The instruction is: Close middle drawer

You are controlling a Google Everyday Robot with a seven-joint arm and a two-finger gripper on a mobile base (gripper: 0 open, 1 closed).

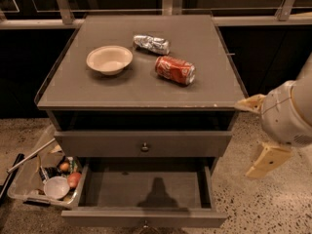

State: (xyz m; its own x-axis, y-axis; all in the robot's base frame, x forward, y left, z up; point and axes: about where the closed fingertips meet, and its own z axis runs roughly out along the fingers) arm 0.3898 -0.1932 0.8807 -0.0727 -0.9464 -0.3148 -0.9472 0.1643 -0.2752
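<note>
The middle drawer [146,186] is pulled out toward me, with a plain grey empty inside. Its flat front [97,217] runs along the bottom edge of the view, with a small knob [145,224] at its centre. The uppermost drawer [97,144] above it is shut, with its own knob [145,146]. My gripper [244,138] hangs to the right of the cabinet, a little above the height of the cabinet top. Its cream fingers [267,161] are spread apart and hold nothing. It touches neither drawer.
On the cabinet top [73,91] lie a beige bowl [109,59], a crumpled silver packet [151,44] and a red soda can [175,70] on its side. A clear plastic bin [29,186] with odds and ends stands on the speckled floor at the left. A railing [63,4] runs behind.
</note>
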